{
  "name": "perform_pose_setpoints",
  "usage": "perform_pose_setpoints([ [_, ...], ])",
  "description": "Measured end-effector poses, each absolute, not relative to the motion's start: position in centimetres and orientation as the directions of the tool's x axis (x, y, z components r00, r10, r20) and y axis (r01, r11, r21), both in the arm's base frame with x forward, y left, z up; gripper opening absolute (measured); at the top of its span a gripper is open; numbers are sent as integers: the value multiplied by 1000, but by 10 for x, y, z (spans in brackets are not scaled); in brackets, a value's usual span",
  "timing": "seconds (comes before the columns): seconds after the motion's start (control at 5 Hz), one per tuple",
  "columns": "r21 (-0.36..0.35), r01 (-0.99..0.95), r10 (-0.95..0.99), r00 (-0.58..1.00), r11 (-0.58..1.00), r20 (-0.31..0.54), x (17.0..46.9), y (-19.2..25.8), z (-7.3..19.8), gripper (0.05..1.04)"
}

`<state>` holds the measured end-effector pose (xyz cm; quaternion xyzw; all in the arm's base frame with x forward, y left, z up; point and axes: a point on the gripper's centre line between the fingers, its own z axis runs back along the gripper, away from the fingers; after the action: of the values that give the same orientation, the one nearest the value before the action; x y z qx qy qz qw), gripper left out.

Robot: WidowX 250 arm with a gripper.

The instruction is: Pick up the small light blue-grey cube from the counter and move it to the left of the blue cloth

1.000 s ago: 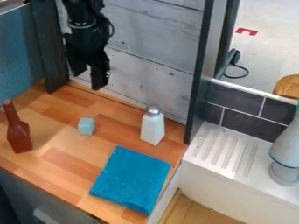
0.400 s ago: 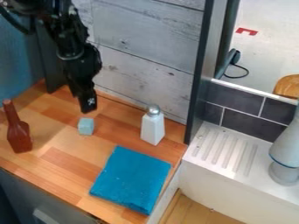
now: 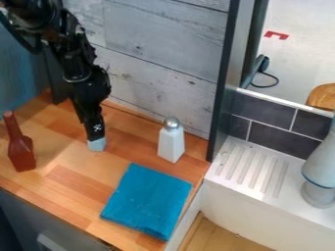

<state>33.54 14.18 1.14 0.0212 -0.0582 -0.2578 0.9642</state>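
A dark red bottle [image 3: 21,153] stands upright at the left of the wooden bench [image 3: 68,179]. To its right, the black gripper [image 3: 95,139] points downward at the light blue cube [image 3: 97,145], overlapping the cube's upper part in view. The cube is located on the bench. Jaw state, spread or pinching the cube: cannot be determined. Further right, a folded blue cloth [image 3: 146,201] lies flat, followed by an upright white shaker [image 3: 171,144] with a silver-coloured cap.
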Motion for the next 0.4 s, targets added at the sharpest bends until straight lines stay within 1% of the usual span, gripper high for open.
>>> perform_pose_setpoints([
  [0.4, 62, 506, -510, 857, 860, 75, 334, 144, -6, 1001],
])
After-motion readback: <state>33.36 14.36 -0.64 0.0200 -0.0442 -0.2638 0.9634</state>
